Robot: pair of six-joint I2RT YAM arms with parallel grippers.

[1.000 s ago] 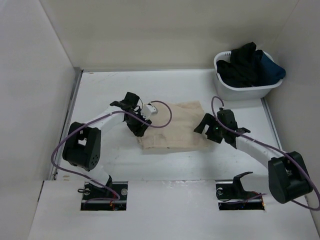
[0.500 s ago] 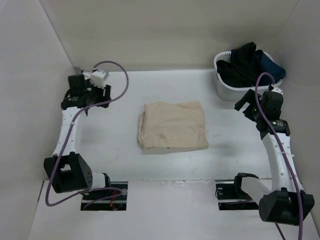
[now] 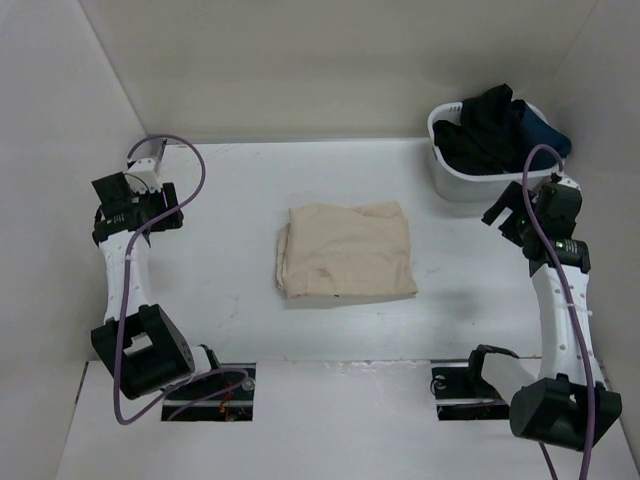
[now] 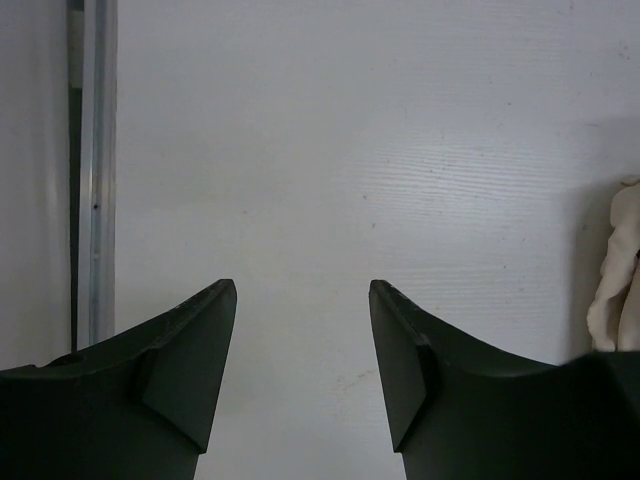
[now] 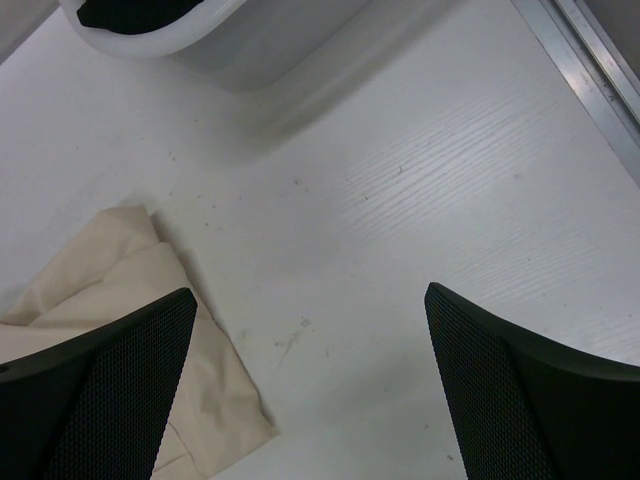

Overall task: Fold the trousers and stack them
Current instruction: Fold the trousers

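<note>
The beige trousers (image 3: pixel 346 250) lie folded into a flat rectangle in the middle of the white table. A corner of them shows in the right wrist view (image 5: pixel 120 300) and an edge in the left wrist view (image 4: pixel 620 270). My left gripper (image 3: pixel 130 205) is raised at the far left, well away from the cloth. It is open and empty, with bare table between its fingers (image 4: pixel 190 370). My right gripper (image 3: pixel 520 215) is raised at the right, near the basket. It is open wide and empty, its fingers (image 5: pixel 500 390) over bare table.
A white laundry basket (image 3: pixel 480 185) full of dark clothes (image 3: pixel 495 125) stands at the back right; its wall shows in the right wrist view (image 5: pixel 230 40). White walls enclose the table, with metal rails along the left side (image 4: pixel 95 170) and the right side (image 5: pixel 590 60).
Both arms have pulled back from the folded trousers to the table's sides and risen. In the last half second the left gripper moved further left and nearer. The trousers stay still.
</note>
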